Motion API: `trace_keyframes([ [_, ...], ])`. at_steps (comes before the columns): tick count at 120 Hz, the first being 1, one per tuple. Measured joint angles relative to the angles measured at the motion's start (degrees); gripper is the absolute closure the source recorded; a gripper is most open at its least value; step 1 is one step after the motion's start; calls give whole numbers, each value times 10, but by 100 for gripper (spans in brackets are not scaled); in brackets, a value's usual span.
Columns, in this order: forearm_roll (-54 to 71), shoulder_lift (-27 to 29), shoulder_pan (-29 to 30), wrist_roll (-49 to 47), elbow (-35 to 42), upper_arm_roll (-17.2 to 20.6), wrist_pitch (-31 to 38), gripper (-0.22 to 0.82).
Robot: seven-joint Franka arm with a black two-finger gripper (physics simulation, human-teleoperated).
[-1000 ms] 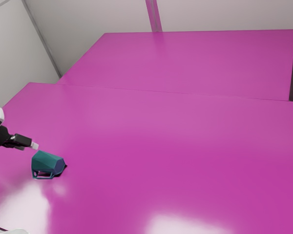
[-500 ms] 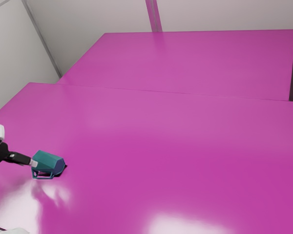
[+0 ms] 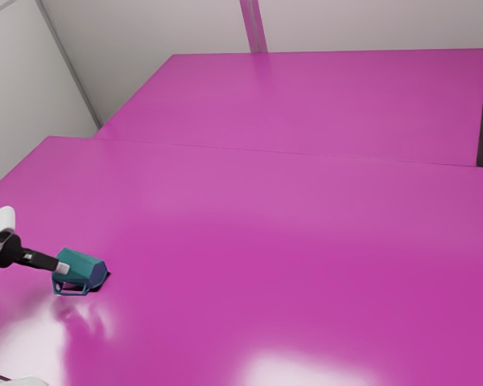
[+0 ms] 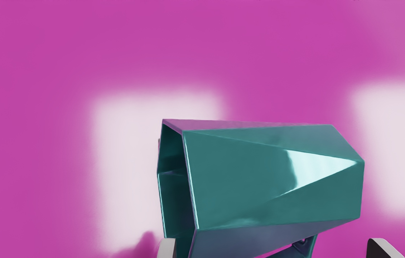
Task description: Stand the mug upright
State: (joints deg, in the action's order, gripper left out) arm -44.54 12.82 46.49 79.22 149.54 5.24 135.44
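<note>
Exterior view: our black two-finger end effector point(image 3: 63, 268) reaches the faceted teal mug point(image 3: 82, 267), tipped sideways on the glossy magenta worktop point(image 3: 266, 241), at the exterior view's left. Wrist view: we hold our fingers point(image 4: 166, 248) spread, ungrasping, one by its mouth.

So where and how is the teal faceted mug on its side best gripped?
Probably across the body of the teal faceted mug, near its open end, from above. It lies on its side, offers flat facets to press, and looks narrower across than along. The open black claw spans it lengthwise, so turning it first would likely help.
</note>
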Motion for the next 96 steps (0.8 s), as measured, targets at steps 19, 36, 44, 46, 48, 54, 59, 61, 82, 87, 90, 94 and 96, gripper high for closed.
trace_keyframes([
  [19, -22, -3, -1, 9, 2, 8, 8, 4],
  [36, -29, -5, -1, 16, 2, 8, 11, 4],
  [44, -30, -9, -1, 19, 2, 8, 13, 5],
  [46, -31, -10, -1, 20, 2, 8, 14, 5],
  [48, -32, -11, -1, 21, 2, 8, 15, 5],
  [54, -34, -15, -1, 23, 2, 8, 17, 5],
  [59, -36, -18, -1, 24, 2, 8, 19, 5],
  [61, -36, -19, -1, 25, 2, 8, 20, 5],
  [82, -40, -28, -1, 30, 2, 7, 27, 6],
  [87, -40, -33, -1, 31, 1, 7, 29, 6],
  [90, -40, -35, -1, 32, 1, 7, 30, 6],
  [94, -41, -37, -1, 33, 1, 7, 32, 6],
  [96, -41, -39, -1, 33, 1, 7, 32, 6],
])
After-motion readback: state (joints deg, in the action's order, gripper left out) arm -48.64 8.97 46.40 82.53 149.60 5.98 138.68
